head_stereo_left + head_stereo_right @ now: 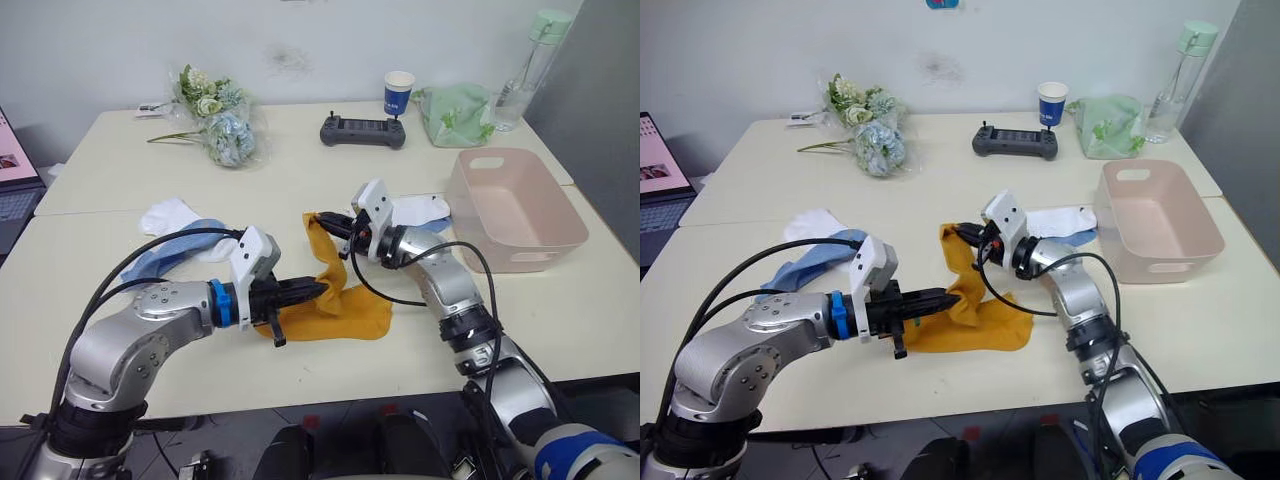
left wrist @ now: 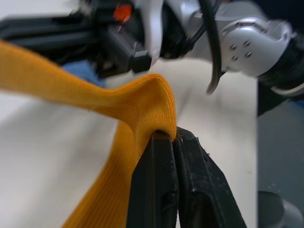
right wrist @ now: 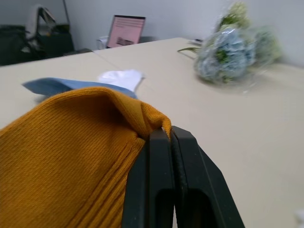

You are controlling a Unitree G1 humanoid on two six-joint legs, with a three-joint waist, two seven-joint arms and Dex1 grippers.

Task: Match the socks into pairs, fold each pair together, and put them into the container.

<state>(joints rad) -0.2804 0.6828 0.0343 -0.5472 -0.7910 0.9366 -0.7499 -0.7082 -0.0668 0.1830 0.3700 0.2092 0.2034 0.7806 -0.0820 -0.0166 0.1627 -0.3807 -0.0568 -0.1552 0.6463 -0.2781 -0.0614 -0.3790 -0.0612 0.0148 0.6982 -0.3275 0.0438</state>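
Both end effectors, left (image 1: 318, 291) and right (image 1: 327, 223), pinch one mustard sock (image 1: 335, 300); one basket (image 1: 515, 205).

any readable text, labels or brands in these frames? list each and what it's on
None can be read.
Blue paper cup: a pale mark on its side, too small to read.
Laptop screen: pink page with content, too blurred to read.
Black controller: no legible marking.
Water bottle, pink container, mustard socks: no visible print.
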